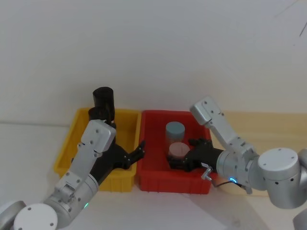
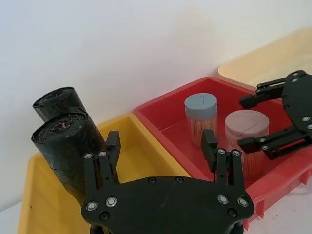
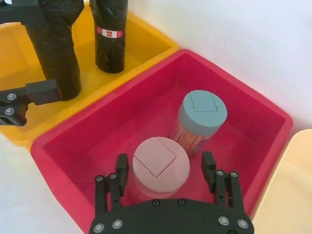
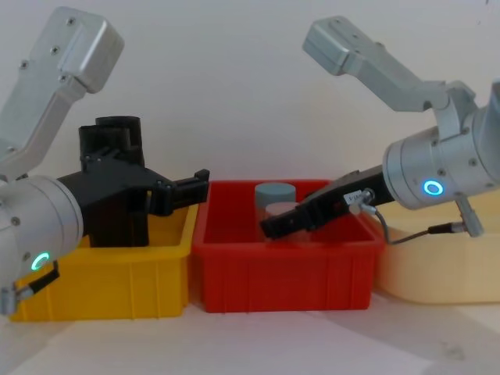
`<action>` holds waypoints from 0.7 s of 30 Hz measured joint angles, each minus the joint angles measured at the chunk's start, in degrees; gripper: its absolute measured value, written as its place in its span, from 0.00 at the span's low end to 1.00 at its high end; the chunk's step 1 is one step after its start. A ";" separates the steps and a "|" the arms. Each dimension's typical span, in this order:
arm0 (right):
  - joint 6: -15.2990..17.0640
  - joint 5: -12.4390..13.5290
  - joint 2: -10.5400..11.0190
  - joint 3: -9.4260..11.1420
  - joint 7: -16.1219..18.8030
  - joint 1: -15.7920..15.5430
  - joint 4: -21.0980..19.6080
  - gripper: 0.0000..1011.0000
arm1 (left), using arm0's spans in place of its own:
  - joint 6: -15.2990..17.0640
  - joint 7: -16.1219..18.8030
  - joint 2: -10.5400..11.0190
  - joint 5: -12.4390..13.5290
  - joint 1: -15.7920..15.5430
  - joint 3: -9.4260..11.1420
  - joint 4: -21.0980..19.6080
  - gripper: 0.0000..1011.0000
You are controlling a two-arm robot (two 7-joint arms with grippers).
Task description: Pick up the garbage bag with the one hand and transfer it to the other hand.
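Note:
Two black rolls stand in the yellow bin (image 1: 69, 151). The plain garbage bag (image 3: 53, 48) is the nearer roll (image 2: 68, 156); the other roll (image 3: 111, 34) carries a red-and-white sticker. My left gripper (image 2: 161, 146), on the green-lit arm, hovers open over the yellow bin's right side (image 1: 135, 152), with the garbage bag just outside one finger and nothing between the fingers. My right gripper (image 3: 165, 168), on the blue-lit arm, is open low in the red bin (image 1: 184, 155), its fingers on either side of a pink-lidded jar (image 3: 161, 163).
The red bin (image 4: 285, 266) sits right of the yellow one and also holds a grey-blue-lidded jar (image 3: 201, 114). A pale cream tray (image 4: 437, 269) lies at the far right. A white wall rises close behind the bins.

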 joint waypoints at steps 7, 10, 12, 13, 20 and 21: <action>-0.16 -0.17 -0.31 -0.07 0.01 0.26 0.71 0.73 | 0.00 0.00 0.00 0.00 0.00 0.00 0.00 0.99; -0.22 -0.20 -0.38 -0.08 0.03 0.34 0.91 0.68 | 0.00 0.00 0.00 0.00 0.00 0.00 0.00 0.99; -0.24 -0.24 -0.44 -0.08 0.03 0.38 1.03 0.68 | 0.00 0.00 0.00 0.00 0.00 0.00 0.00 0.99; -0.25 -0.24 -0.44 -0.08 0.04 0.38 1.03 0.68 | 0.00 0.00 0.00 0.00 0.00 0.00 0.00 0.99; -0.27 -0.23 -0.23 0.59 0.05 0.01 0.11 0.68 | 0.00 0.00 0.00 0.00 0.00 0.00 0.00 0.99; -0.30 -0.21 -0.05 1.03 -0.06 -0.22 -0.51 0.68 | 0.00 0.00 0.00 0.00 0.00 0.00 0.00 0.99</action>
